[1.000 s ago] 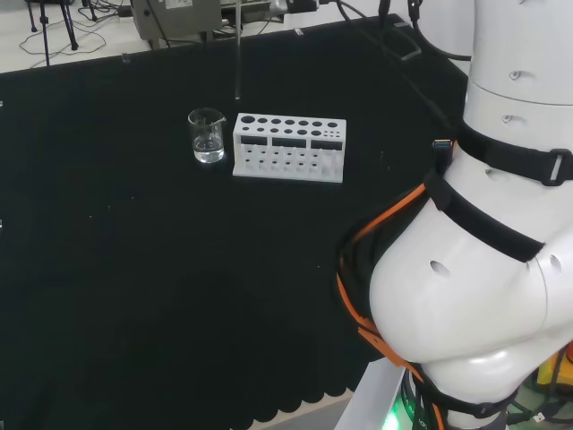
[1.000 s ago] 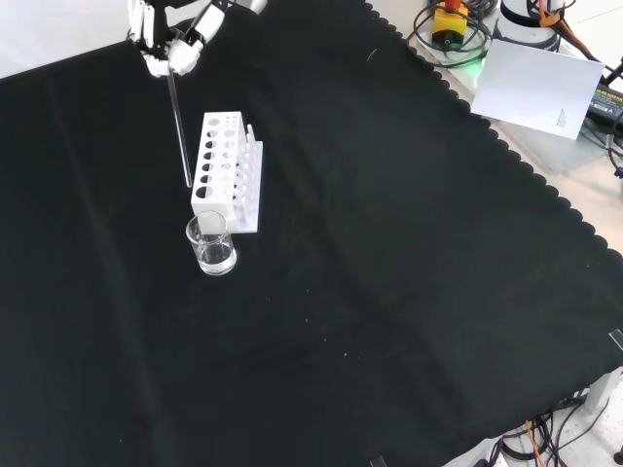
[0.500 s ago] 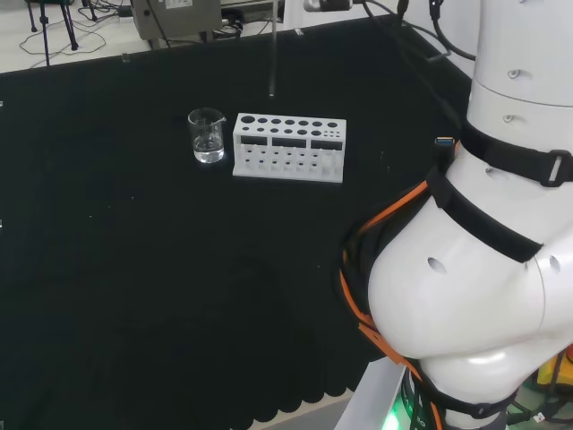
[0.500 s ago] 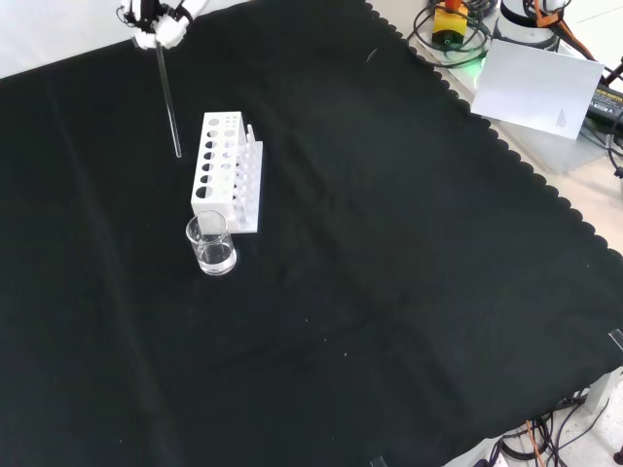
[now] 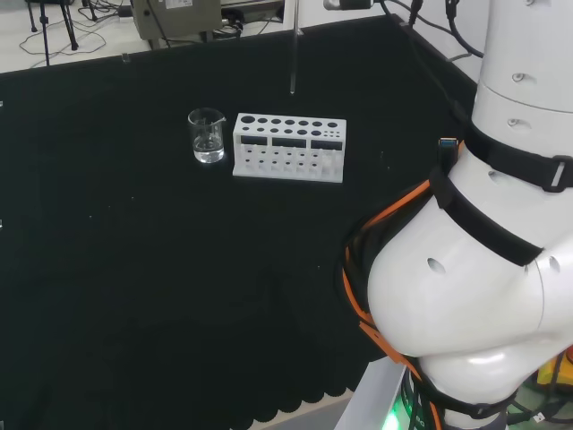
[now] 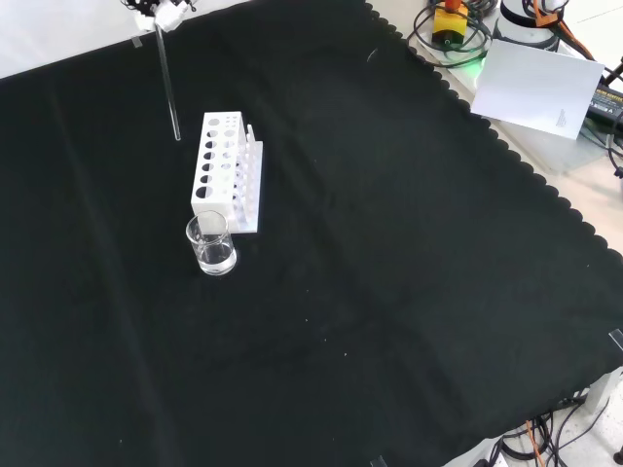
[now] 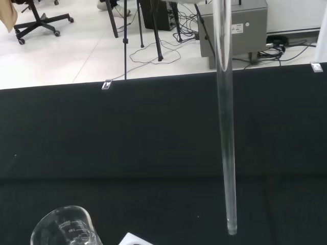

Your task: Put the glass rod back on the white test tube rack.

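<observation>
The glass rod [image 6: 167, 86] hangs upright in the air with its top pinched in the hand [image 6: 160, 11] at the front view's top edge. Its lower tip floats above the cloth, just left of the far end of the white test tube rack [image 6: 226, 173] and clear of its holes. In the head view the glass rod [image 5: 292, 54] hangs behind the middle of the rack [image 5: 288, 148]. The wrist view shows the rod [image 7: 225, 127] close up, with a corner of the rack [image 7: 134, 240] below.
A small glass beaker [image 6: 211, 245] stands at the rack's near end in the front view, and at its left as the beaker [image 5: 207, 136] in the head view. The arm's white links [image 5: 483, 269] stand at the head view's right. The scalloped cloth edge [image 6: 506, 156] runs at the front view's right.
The hand has carried the rod to the right in the head view, from the beaker end of the rack to behind its middle; in the front view it moved up and away.
</observation>
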Controlling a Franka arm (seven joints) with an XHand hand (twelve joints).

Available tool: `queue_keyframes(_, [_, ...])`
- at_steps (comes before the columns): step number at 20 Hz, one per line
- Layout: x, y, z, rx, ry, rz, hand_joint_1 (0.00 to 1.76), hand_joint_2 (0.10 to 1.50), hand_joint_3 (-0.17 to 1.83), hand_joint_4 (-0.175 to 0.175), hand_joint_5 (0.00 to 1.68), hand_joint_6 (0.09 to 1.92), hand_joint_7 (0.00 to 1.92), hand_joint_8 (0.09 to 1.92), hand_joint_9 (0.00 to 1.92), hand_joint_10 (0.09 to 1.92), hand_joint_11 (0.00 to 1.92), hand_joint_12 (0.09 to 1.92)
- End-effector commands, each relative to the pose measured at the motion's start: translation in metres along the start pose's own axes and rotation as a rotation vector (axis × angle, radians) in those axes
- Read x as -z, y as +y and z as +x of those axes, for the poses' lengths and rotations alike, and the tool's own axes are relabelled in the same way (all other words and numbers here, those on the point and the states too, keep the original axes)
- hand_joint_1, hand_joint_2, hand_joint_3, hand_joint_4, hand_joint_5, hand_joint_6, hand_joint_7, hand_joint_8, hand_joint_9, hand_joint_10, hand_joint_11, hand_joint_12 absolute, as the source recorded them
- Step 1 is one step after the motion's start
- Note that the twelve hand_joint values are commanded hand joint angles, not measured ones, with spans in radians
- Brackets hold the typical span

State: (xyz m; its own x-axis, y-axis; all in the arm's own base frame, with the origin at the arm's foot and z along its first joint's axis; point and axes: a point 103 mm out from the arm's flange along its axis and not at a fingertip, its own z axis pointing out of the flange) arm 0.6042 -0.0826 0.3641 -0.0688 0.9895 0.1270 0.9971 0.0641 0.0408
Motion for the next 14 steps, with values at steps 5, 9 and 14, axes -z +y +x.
queue_keyframes(5, [0.001, -0.014, 0.000, 0.016, 0.000, -0.024, 1.31, 1.10, -0.17, -0.175, 1.34, 0.09, 1.21, 0.95, 1.72, 0.70, 1.30, 0.82])
queue_keyframes(9, [0.001, -0.029, 0.005, 0.020, -0.009, -0.052, 1.31, 1.10, -0.17, -0.175, 1.34, 0.09, 1.21, 0.95, 1.72, 0.70, 1.30, 0.82])
queue_keyframes(14, [0.001, -0.039, 0.010, 0.017, -0.005, -0.019, 1.31, 1.10, -0.17, -0.175, 1.34, 0.09, 1.21, 0.95, 1.72, 0.70, 1.30, 0.82])
